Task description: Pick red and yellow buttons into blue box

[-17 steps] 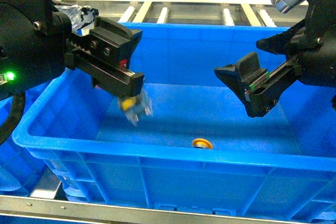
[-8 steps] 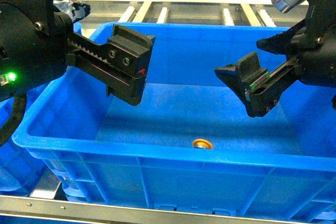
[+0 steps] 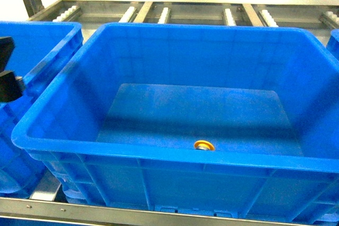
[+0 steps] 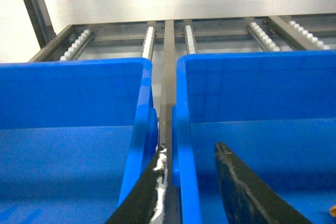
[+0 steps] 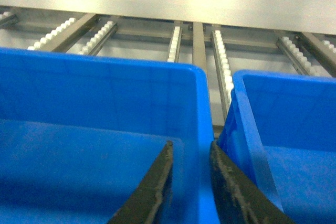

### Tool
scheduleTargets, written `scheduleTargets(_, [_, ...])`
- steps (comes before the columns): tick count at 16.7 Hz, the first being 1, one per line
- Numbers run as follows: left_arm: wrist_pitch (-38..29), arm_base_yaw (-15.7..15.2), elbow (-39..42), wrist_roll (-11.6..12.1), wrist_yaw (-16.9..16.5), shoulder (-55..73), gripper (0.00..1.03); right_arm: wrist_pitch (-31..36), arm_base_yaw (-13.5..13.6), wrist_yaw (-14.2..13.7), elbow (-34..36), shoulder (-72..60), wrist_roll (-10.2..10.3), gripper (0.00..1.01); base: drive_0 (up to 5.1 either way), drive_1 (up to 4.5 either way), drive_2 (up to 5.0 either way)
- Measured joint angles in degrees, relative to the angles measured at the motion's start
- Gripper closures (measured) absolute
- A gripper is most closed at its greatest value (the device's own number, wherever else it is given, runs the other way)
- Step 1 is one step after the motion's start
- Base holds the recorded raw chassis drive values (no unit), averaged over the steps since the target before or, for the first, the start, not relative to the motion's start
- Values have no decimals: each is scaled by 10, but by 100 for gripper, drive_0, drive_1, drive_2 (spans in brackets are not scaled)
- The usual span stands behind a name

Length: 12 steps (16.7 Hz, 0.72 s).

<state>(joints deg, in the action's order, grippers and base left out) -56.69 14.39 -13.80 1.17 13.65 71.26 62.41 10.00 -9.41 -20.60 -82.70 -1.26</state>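
- The blue box (image 3: 175,162) fills the head view: glossy moulded plastic, thick rolled rim, flat smooth floor.
- A yellow button (image 3: 204,145) shows as a round cap low in the middle of the floor, just behind the near wall; no red button can be made out.
- Half a second ago both arms hung over the box; now only a black scrap of the left arm (image 3: 8,80) shows at the left edge.
- Left gripper (image 4: 191,192): dark fingers narrowly apart, holding nothing, over the gap between two crates.
- Right gripper (image 5: 189,187): fingers narrowly apart, holding nothing, above a crate rim.
- A metal roller rack (image 5: 220,61) runs behind.
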Motion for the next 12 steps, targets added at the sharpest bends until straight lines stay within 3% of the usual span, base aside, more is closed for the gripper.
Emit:
scheduleTargets(2, [21, -32, 37, -8, -18, -54, 96, 28, -20, 13, 56, 30, 2, 98, 0, 0, 0])
scheduleTargets(3, [31, -43, 50, -9, -29, -79, 101, 25, -30, 18, 76, 43, 4, 99, 0, 0, 0])
scheduleTargets(4, [40, -50, 62, -10, -40, -103, 101, 13, -35, 26, 98, 65, 4, 99, 0, 0, 0])
scheduleTargets(5, [7, -60, 84, -10, -54, -104, 101, -1, -39, 34, 117, 98, 4, 99, 0, 0, 0])
scheduleTargets(8, [74, -84, 115, -10, -75, -183, 101, -48, -56, 50, 148, 184, 4, 99, 0, 0, 0])
scheduleTargets(9, [97, -91, 116, -10, -82, -219, 101, -73, -82, 86, 162, 219, 4, 99, 0, 0, 0])
scheduleTargets(11, [150, -141, 127, -10, -132, -274, 101, -113, -104, 89, 176, 277, 4, 99, 0, 0, 0])
scheduleTargets(12, [174, -147, 130, -10, -130, -299, 101, -135, -103, 93, 181, 305, 4, 99, 0, 0, 0])
